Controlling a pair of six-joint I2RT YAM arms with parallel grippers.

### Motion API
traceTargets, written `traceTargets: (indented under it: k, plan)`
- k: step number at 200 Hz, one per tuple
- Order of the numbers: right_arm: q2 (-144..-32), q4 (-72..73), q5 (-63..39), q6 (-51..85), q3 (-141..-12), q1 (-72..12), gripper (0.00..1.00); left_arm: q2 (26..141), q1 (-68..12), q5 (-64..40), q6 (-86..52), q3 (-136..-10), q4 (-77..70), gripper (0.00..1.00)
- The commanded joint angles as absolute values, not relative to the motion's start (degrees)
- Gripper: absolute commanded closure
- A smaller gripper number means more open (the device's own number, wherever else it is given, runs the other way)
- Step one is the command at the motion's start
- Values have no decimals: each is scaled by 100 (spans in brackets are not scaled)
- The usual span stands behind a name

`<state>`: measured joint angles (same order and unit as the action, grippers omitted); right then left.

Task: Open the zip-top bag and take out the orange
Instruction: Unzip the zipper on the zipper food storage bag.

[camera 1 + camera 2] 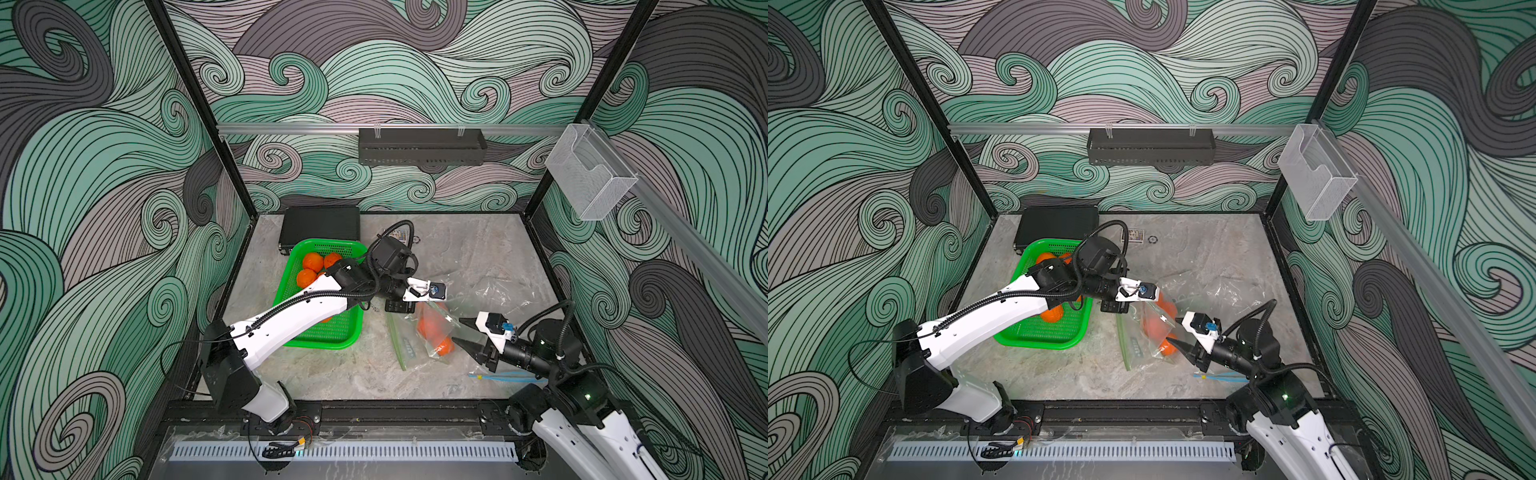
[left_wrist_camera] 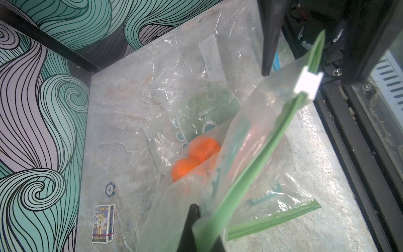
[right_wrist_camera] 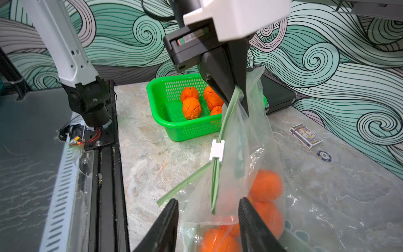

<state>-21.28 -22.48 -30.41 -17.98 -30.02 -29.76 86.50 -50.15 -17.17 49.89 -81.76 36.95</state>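
Marbled tabletop (image 1: 478,257) holds the zip-top bag (image 3: 246,135) near centre, green basket (image 1: 316,343) at its 9 o'clock. Clamped on the zip strip (image 3: 229,109), the left gripper (image 3: 237,96) hangs it; the right gripper (image 3: 207,205) straddles it, jaws parted. Sagging oranges (image 3: 265,185) inside could drag the strip free.

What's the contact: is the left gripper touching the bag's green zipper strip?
Touching. The right wrist view shows the left gripper shut on the green zipper strip, holding the top of the zip-top bag up.

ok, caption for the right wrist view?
Left gripper holds zip-top bag by its green seal; open right gripper brackets the oranges inside.
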Motion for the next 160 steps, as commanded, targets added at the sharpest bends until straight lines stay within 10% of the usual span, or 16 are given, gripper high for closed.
traceTargets:
  k: [1, 77, 112, 160]
  plan:
    - [-2387, -2092, -2775, -2112, -3280, -3103, 66, 8622, -5001, -1925, 4934, -8392, 3902, 100]
    - [-2427, -1673, -2812, -1912, -3266, -3167, 100, 8579, -5001, -1960, 4986, -8304, 3885, 100]
    - [-2400, -1763, -2908, -1978, -3281, -3173, 100, 8452, -5008, -2461, 4845, -8402, 3832, 25]
    - [-2288, -1712, -2976, -1956, -3183, -3173, 100, 8605, -5169, -3503, 4739, -9034, 4059, 32]
